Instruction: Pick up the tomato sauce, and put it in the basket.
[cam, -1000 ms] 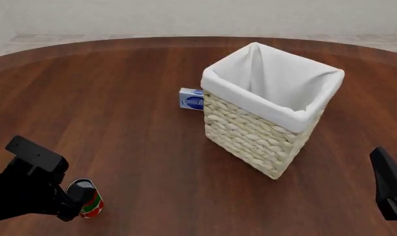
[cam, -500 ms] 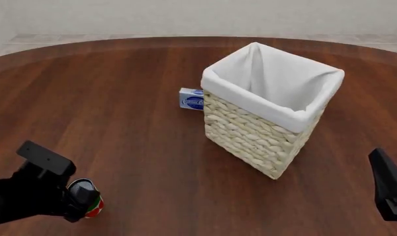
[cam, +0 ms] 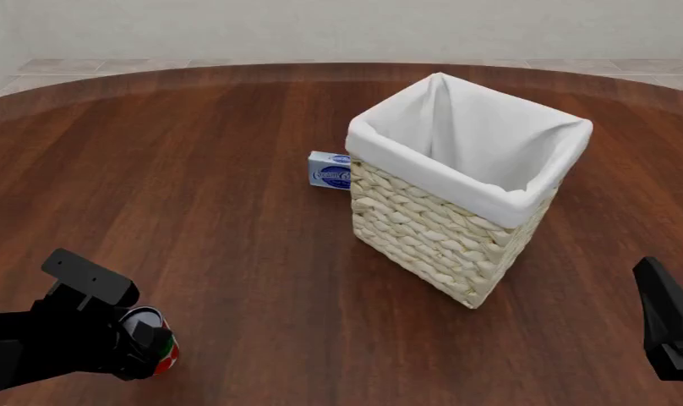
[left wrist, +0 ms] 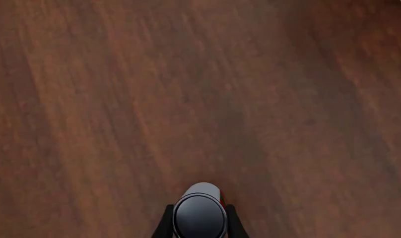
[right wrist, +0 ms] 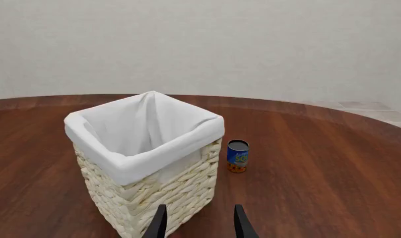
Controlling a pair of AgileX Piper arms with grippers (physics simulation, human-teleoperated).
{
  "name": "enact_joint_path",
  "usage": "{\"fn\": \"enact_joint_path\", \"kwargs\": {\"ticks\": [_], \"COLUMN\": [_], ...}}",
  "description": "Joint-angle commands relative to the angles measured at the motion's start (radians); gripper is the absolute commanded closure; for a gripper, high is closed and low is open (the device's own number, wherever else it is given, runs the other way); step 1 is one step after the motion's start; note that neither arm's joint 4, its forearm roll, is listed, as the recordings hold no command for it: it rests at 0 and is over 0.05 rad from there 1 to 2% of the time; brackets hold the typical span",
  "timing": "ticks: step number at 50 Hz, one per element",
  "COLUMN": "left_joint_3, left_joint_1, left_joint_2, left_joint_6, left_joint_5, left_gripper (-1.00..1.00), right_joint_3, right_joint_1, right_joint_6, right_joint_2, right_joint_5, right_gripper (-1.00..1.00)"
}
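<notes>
We see our left jaws point(cam: 139, 353) clamping the round tomato sauce point(cam: 152, 345) tin, right jaws point(right wrist: 198, 220) parted before the woven wicker basket point(right wrist: 157, 191).

No lettering can be read with any certainty. The small blue-and-white box point(cam: 329, 170) beside the basket point(cam: 455, 220) bears a dark blue oval mark with white script too small to make out. From the right wrist view, a blue-labelled can point(right wrist: 237, 155) carries yellowish letters that stay illegible. The tomato sauce point(cam: 152, 340) shows only red and green markings, no words.
</notes>
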Motion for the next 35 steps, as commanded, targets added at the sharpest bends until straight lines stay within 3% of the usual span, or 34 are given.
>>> {"fn": "enact_joint_path", "kwargs": {"ticks": [1, 35], "left_joint_3": [0.002, -0.167], "left_joint_1": [-0.014, 0.004], "left_joint_2": [0.003, -0.134], "left_joint_6": [0.019, 0.088], "left_joint_5": [-0.001, 0.199], "left_gripper": [1.00, 1.00], "right_joint_3": [0.000, -0.002], "right_joint_1": [-0.001, 0.006], "right_joint_6": [-0.001, -0.002], "right_joint_2": [0.000, -0.001], "right_joint_5": [-0.001, -0.005], "right_gripper": [-1.00, -1.00]}}
